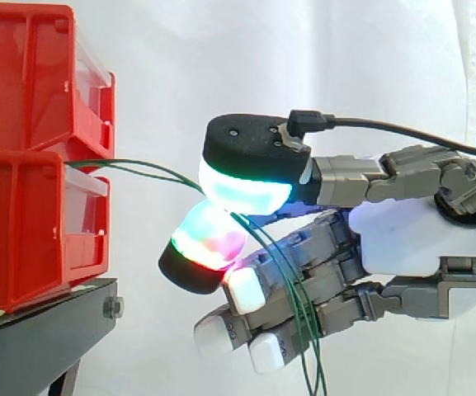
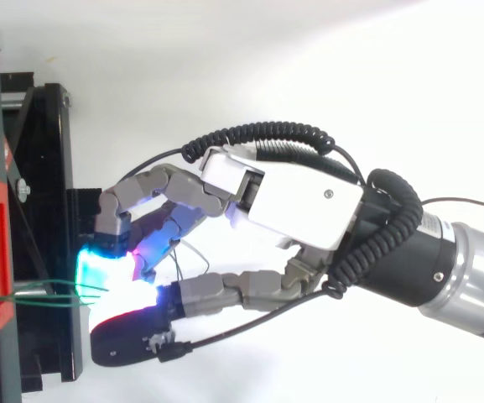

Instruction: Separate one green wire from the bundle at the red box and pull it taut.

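"Coming out from between the two stacked red bins (image 1: 23,223), at their front: is that where the green wires (image 1: 147,165) start?"

"Yes. They leave the seam between the upper and the lower bin and run away from the bins in a shallow arc, thin strands close together, straight to the hand (image 1: 402,239)."

"And the hand has them?"

"It does. Two fingertips meet just off the bins' front, one glowing cyan and green (image 1: 246,191) on top and one glowing magenta and red (image 1: 209,239) beneath it. The pads press against each other with the wires caught between. How many strands sit in that pinch cannot be told."

"Past the pinch?"

"On the side away from the bins the wires drop in loose loops. They cross in front of the other fingers, which are half curled with white tips, and go off the lower edge of the side view."

"From above?"

"The wires cross from the bins to the glowing pad, over the black stand (image 2: 57,235) that carries the bins. The palm lies farther from the bins, and a white curtain (image 1: 320,58) hangs behind."
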Tool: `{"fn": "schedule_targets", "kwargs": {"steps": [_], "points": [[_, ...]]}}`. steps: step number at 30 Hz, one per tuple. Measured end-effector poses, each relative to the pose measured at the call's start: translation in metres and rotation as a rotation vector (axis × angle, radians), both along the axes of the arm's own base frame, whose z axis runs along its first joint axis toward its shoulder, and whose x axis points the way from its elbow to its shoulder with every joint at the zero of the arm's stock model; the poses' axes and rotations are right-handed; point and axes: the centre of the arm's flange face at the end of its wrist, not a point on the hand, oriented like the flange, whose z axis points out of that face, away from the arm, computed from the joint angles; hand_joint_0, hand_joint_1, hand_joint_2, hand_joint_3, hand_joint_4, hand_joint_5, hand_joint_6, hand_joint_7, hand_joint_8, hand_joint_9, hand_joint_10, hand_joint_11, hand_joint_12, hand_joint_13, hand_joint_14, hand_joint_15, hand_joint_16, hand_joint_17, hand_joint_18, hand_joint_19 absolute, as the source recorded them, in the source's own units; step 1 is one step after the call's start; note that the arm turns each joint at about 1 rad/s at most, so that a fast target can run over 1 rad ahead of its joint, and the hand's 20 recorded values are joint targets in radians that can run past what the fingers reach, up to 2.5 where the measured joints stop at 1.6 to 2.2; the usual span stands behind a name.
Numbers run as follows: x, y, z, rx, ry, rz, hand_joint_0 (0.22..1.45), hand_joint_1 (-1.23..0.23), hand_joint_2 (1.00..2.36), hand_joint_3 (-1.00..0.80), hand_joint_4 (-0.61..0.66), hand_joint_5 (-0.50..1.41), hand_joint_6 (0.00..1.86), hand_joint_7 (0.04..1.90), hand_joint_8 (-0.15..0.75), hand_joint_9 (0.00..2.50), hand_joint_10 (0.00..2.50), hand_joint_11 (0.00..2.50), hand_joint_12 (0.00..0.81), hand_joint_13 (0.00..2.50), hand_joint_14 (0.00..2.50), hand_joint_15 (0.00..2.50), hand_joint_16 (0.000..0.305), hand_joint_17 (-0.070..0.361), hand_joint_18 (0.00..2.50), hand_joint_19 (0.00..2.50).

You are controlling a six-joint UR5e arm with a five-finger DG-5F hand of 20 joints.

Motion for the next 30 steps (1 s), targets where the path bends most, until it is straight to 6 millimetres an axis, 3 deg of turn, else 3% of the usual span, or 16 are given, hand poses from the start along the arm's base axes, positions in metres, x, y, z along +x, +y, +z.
{"fn": "schedule_targets", "kwargs": {"steps": [12, 18, 22, 24, 30], "points": [[0.0, 0.006, 0.005, 0.016, -0.006, -0.023, 0.66, -0.84, 1.0, -0.49, 0.08, -0.15, 0.92, 0.97, 0.255, 1.06, 0.02, 0.59, 0.301, 0.84, 0.02, 0.38, 0.048, 0.108, 0.73, 0.58], [-0.001, 0.007, 0.01, 0.027, 0.007, -0.022, 0.64, -0.85, 1.0, -0.5, 0.09, -0.15, 0.92, 0.97, 0.254, 1.08, 0.02, 0.59, 0.299, 0.85, 0.02, 0.38, 0.047, 0.106, 0.73, 0.59], [-0.002, 0.007, 0.014, 0.039, 0.002, -0.022, 0.56, -0.74, 1.0, -0.5, 0.13, -0.14, 0.91, 0.98, 0.257, 1.11, 0.02, 0.58, 0.308, 0.87, 0.02, 0.39, 0.049, 0.109, 0.75, 0.6], [-0.002, 0.008, 0.016, 0.041, 0.001, -0.021, 0.6, -0.69, 1.0, -0.5, 0.11, -0.13, 0.91, 1.02, 0.252, 1.11, 0.02, 0.57, 0.304, 0.87, 0.02, 0.39, 0.047, 0.107, 0.75, 0.61], [-0.002, 0.008, 0.016, 0.043, 0.0, -0.02, 0.62, -0.72, 1.01, -0.39, 0.08, -0.14, 0.92, 1.04, 0.257, 1.09, 0.02, 0.58, 0.305, 0.86, 0.02, 0.39, 0.048, 0.107, 0.75, 0.61]]}}
